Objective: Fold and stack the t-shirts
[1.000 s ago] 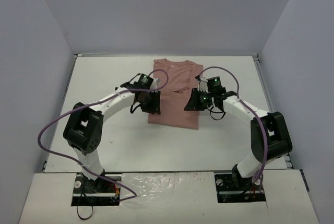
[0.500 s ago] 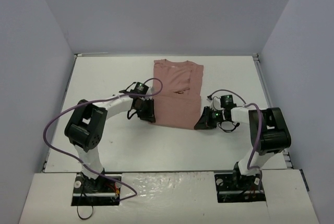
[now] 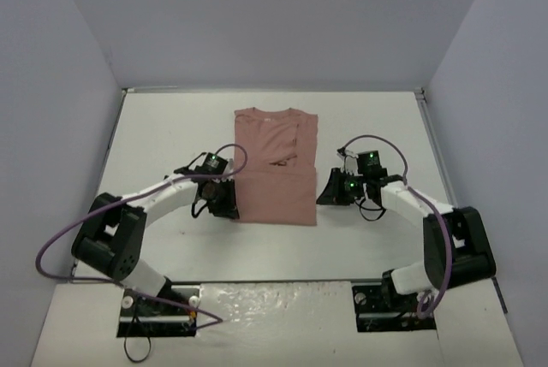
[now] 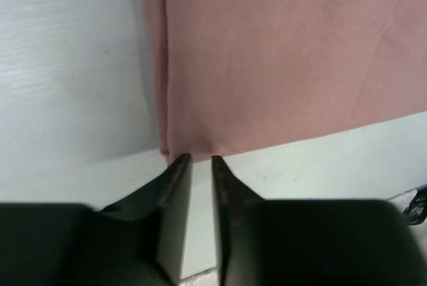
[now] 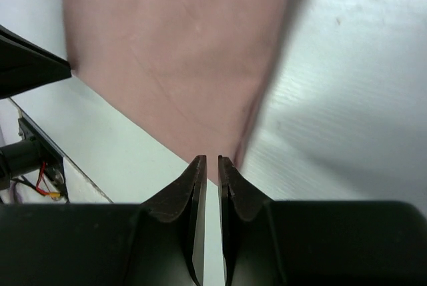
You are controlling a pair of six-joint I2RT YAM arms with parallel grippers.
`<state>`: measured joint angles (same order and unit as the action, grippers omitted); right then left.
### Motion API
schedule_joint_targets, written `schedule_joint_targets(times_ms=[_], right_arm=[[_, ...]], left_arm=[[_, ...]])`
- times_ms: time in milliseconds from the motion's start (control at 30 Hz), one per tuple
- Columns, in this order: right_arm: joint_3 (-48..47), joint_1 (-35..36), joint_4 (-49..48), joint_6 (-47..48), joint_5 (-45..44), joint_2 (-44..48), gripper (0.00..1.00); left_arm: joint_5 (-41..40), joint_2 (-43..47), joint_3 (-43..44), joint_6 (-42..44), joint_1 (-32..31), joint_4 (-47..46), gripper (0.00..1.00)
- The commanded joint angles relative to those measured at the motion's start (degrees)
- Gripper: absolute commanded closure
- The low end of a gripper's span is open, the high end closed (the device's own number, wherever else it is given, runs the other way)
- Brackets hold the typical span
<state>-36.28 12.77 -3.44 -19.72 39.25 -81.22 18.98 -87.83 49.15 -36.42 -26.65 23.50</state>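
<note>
The dusty-pink t-shirt (image 3: 274,192) lies flat in the middle of the white table (image 3: 171,127), folded into a narrow strip with its collar at the far end. A crease crosses it about halfway, with a bit of the print beside it. My left gripper (image 3: 231,209) is at the shirt's near left corner. In the left wrist view its jaws (image 4: 198,161) are slightly open at the hem of the t-shirt (image 4: 287,59). My right gripper (image 3: 326,194) is at the near right corner. Its tips (image 5: 211,161) hang close to the corner of the t-shirt (image 5: 173,53).
Grey walls enclose the table on the left, far and right sides. Purple cables (image 3: 64,239) loop off both arms. The arm bases stand on the near ledge (image 3: 274,298). The left gripper's black body (image 5: 30,63) shows at the left edge of the right wrist view.
Both grippers came from the shirt's middle down to its near corners. The whole shirt has since slid left and toward the near edge with them. The left jaws have narrowed.
</note>
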Motion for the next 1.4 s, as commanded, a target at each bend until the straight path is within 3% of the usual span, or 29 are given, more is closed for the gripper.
schedule_joint_targets(times_ms=[0, 300, 467, 700, 867, 967, 1033, 1100, 1200, 1367], right_arm=[[-10.5, 0.3, 1.9, -0.9, -2.2, 0.7, 0.84], [-24.2, -0.6, -0.1, 4.0, 5.2, -18.2, 0.83], [-24.9, -1.8, -3.9, 4.9, 6.9, -24.6, 0.83], [-20.9, -3.9, -7.3, 7.6, 5.1, -28.3, 0.84], [-20.9, -3.9, -6.9, 7.5, 2.7, -24.6, 0.83], [-22.7, -2.0, -4.2, 6.2, -3.1, -16.6, 0.82], [-24.4, -0.3, 1.0, 5.3, -11.9, -11.0, 0.71], [-24.5, 2.2, 4.6, 3.9, -18.1, -7.3, 0.63], [-21.9, 6.1, 8.5, -1.2, -24.2, -2.4, 0.49], [-12.8, 13.6, 10.4, -11.7, -31.4, 3.3, 0.37]], left_arm=[[-2.1, 1.8, 11.6, 2.6, 0.8, 5.3, 0.77], [2.9, -13.5, 30.6, 7.2, 5.4, 4.2, 0.73], [5.6, -21.8, 32.7, 7.4, 8.4, 0.9, 0.73], [4.5, -26.1, 30.1, 7.9, 10.4, -1.6, 0.74], [3.4, -23.7, 30.1, 9.2, 10.6, 0.2, 0.74], [2.4, -17.2, 32.8, 9.2, 10.3, 4.8, 0.73], [0.1, -12.3, 33.5, 9.1, 10.2, 8.3, 0.68], [-4.1, -6.3, 32.3, 8.4, 10.0, 13.3, 0.54], [-6.4, -0.6, 26.6, 5.6, 9.5, 16.1, 0.43], [-7.3, 3.7, 14.7, 0.6, 4.1, 15.8, 0.37]])
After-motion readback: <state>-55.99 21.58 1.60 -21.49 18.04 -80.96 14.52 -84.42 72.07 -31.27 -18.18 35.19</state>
